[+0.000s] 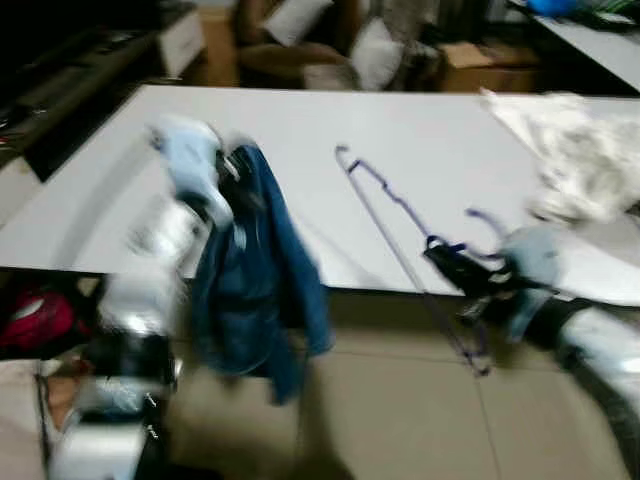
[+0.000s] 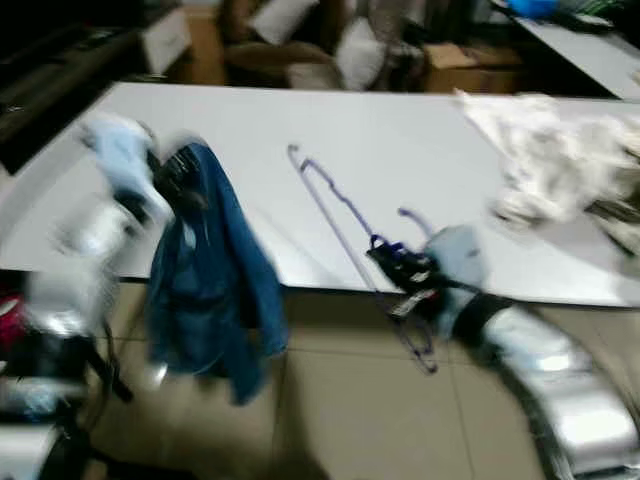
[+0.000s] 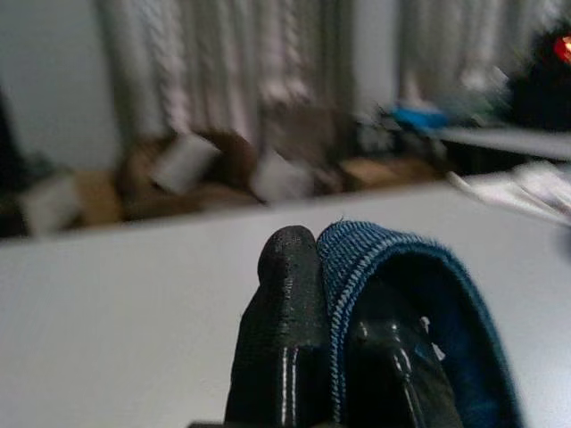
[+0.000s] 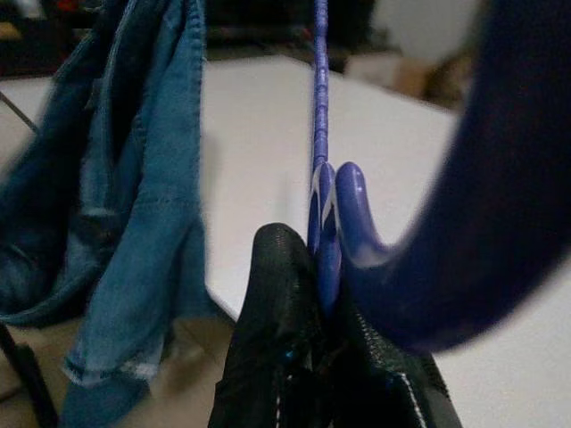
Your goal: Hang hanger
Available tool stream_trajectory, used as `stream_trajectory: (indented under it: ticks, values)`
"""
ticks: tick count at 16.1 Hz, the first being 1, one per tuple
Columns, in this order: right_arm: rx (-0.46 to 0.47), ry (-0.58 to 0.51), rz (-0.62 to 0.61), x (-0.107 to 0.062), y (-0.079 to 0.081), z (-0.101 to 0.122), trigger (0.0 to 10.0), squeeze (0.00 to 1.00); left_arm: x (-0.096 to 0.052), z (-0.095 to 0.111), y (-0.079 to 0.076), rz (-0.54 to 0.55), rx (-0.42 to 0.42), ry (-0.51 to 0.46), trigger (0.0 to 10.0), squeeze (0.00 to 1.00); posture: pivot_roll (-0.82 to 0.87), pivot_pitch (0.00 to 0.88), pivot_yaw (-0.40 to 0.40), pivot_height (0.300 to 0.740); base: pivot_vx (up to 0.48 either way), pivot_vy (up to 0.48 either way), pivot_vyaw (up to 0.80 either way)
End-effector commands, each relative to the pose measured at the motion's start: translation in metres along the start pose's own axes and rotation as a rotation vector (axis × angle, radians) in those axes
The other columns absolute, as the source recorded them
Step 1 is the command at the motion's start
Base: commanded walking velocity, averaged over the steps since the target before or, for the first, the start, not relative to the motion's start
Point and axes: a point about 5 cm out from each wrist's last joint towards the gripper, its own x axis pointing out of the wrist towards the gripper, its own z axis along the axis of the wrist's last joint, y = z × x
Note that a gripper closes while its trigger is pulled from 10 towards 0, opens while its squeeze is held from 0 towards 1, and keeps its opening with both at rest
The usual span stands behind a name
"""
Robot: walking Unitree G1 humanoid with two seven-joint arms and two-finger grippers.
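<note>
Left gripper (image 3: 308,357) at the near left, jaws pinching a blue denim garment (image 1: 255,275) hanging over the white counter's (image 1: 300,130) near edge; right gripper (image 4: 308,374) at the near right, jaws pinching a purple hanger (image 1: 400,240), its frame slanting over the counter; white cloth (image 1: 575,165) lying far right

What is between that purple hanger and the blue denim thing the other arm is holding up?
Nothing visible stands in the way. The right tool grips the purple hanger at the white table's front edge, and the left tool holds the denim garment up beside it. Only open air and bare tabletop lie between them.
</note>
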Motion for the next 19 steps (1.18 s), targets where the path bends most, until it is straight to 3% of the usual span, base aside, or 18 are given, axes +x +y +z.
stream_trajectory:
  ticks: [1,3,6,8,13,15,19]
  values:
    - [-0.005,-0.008,0.077,-0.008,0.001,0.007,10.0,0.00,0.005,0.012,0.008,0.012,-0.001,-0.045,10.0,0.00,-0.16,0.000,0.034,0.740,0.442,0.000,0.00]
    - [-0.026,0.102,0.239,-0.034,-0.001,0.012,10.0,0.00,0.022,0.031,0.020,0.001,0.046,-0.072,10.0,0.00,-0.16,0.000,0.030,0.740,0.444,0.000,0.00]
    - [0.006,0.179,0.334,-0.051,-0.002,0.014,10.0,0.00,0.037,0.048,0.025,-0.037,0.090,-0.096,10.0,0.00,-0.16,0.000,0.030,0.740,0.442,0.000,0.00]
    - [0.018,0.169,0.383,-0.054,0.001,0.020,10.0,0.00,0.045,0.055,0.024,-0.070,0.094,-0.106,10.0,0.00,-0.16,0.000,0.030,0.740,0.442,0.000,0.00]
    - [0.015,0.176,0.490,-0.040,0.012,0.021,10.0,0.00,0.065,0.075,-0.004,-0.233,0.052,-0.176,10.0,0.00,-0.17,0.000,0.037,0.740,0.441,0.000,0.00]
    - [-0.008,0.181,0.491,-0.026,0.010,0.018,10.0,0.00,0.066,0.081,-0.020,-0.330,0.032,-0.189,10.0,0.00,-0.17,0.000,0.039,0.740,0.364,0.000,0.00]
    - [-0.049,0.206,0.466,-0.004,0.000,0.013,10.0,0.00,0.060,0.083,-0.031,-0.442,0.027,-0.212,10.0,0.00,-0.16,0.000,0.030,0.740,0.000,0.000,0.00]
